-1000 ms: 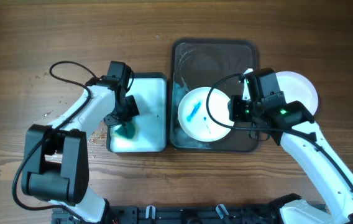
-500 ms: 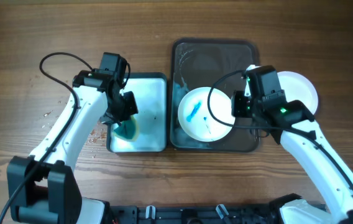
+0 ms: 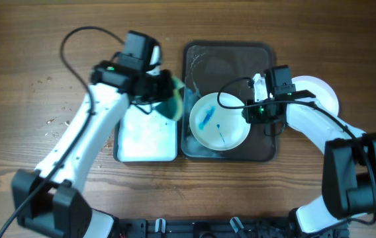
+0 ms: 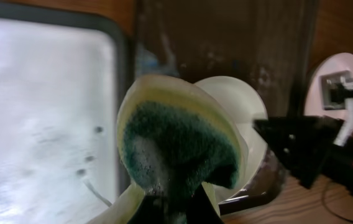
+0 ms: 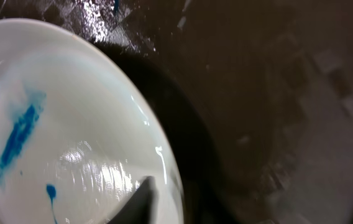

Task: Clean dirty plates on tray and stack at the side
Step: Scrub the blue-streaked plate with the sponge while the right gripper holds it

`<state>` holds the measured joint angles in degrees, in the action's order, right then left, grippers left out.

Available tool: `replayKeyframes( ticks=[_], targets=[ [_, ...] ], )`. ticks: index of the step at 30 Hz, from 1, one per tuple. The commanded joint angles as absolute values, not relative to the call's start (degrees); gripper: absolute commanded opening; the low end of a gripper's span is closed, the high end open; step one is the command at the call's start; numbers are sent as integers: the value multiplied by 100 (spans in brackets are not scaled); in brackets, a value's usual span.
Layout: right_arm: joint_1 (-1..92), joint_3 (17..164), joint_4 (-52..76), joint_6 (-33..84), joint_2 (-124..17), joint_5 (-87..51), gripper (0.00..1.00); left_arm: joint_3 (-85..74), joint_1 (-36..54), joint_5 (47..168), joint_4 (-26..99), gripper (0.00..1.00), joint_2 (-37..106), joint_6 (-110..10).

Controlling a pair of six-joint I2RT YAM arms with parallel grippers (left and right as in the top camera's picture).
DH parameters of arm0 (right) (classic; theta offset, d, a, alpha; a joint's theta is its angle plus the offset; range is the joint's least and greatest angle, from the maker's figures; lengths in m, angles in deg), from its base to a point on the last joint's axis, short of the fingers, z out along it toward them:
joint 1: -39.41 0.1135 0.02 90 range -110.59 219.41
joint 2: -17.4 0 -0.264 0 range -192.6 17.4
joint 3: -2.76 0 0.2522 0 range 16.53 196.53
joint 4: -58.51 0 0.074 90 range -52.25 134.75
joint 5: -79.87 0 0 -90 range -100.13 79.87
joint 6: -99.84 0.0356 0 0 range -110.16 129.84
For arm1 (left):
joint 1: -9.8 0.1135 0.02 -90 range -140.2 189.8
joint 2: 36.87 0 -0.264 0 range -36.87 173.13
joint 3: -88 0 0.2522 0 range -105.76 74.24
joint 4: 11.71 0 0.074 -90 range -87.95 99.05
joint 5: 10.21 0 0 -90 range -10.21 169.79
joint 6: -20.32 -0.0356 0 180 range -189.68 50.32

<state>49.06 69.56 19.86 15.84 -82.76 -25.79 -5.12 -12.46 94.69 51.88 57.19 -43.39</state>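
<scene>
A white plate (image 3: 219, 121) with blue smears lies on the dark brown tray (image 3: 228, 56). My right gripper (image 3: 249, 114) is closing on its right rim. In the right wrist view one dark finger (image 5: 140, 200) rests on the plate's (image 5: 58, 137) inner rim, and the other finger shows just outside the rim. My left gripper (image 3: 163, 92) is shut on a wet green sponge (image 3: 173, 100) and holds it in the air over the tray's left edge. The sponge (image 4: 176, 146) fills the left wrist view, with the plate (image 4: 242, 102) behind it. A plain white plate (image 3: 322, 92) sits on the table right of the tray.
A white rectangular tray (image 3: 145, 139) with soapy water lies left of the brown tray. The brown tray's back half (image 5: 263, 93) is wet and bare. Small crumbs (image 3: 52, 120) dot the wood at the left.
My left arm lifted the sponge off the white tray and carried it right to the brown tray's edge. The right gripper nearly closed on the plate's rim.
</scene>
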Motion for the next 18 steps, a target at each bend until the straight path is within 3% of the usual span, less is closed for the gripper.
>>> replayKeyframes(
  ticks=[1, 14, 16, 18],
  targets=[
    [4891, 6976, 2122, 1859, -8650, -2699, 6, -503, -1799, 9696, 4770, 4, 6340, -3653],
    [4891, 6976, 1960, 2222, -8836, -2363, 4, -503, -2652, 10100, 2862, 4, 8385, -2634],
    [4891, 6976, 1912, 2224, -8836, -2363, 4, -503, -2743, 9674, 2897, 4, 8615, -2833],
    [4891, 6976, 1840, 2220, -8836, -2365, 4, -507, -2680, 8192, 3391, 4, 8656, -3314]
  ],
)
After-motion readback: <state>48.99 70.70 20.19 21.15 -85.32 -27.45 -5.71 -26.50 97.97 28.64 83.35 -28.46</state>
